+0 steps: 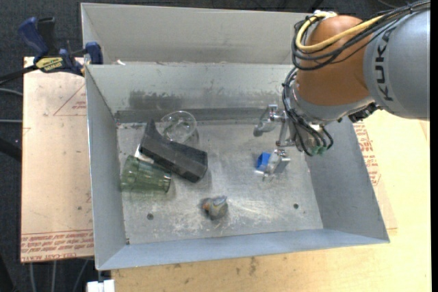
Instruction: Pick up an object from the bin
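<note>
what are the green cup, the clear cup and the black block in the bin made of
Green cup: translucent tinted glass or plastic; light passes through its wall. Clear cup: colourless glass or plastic, with bright glints on its rim. Black block: opaque and matte, likely plastic or rubber; the look does not settle which.

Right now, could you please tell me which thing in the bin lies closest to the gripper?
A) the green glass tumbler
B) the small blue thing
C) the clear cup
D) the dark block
B: the small blue thing lies right beside the gripper, while the green tumbler, dark block and clear cup lie together at the left.
</note>
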You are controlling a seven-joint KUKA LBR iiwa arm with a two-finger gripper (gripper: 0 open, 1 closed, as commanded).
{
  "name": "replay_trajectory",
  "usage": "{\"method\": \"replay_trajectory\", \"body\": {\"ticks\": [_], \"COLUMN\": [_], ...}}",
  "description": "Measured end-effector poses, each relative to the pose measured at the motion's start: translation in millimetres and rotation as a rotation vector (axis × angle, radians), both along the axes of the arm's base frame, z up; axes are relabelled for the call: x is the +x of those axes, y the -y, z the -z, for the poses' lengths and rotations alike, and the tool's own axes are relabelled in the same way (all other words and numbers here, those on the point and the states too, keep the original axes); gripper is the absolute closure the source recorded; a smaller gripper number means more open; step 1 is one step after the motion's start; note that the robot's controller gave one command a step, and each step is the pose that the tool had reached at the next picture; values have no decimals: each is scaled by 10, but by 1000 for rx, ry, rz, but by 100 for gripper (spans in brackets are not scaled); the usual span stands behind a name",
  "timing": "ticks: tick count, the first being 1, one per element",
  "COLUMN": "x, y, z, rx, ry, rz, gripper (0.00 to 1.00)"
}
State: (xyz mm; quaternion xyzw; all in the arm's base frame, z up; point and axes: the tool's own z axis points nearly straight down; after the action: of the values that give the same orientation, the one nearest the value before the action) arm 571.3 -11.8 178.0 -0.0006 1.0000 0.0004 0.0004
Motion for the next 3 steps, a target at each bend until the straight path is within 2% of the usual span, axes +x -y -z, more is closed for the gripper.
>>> {"method": "replay_trajectory", "body": {"ticks": [1, 2, 3], "x": [0, 124, 269], "y": [0, 285, 315], "z": [0, 291, 998], "rx": [0, 1, 1], "ry": [0, 4, 2], "rz": [0, 37, 167], "gripper": [0, 0, 100]}}
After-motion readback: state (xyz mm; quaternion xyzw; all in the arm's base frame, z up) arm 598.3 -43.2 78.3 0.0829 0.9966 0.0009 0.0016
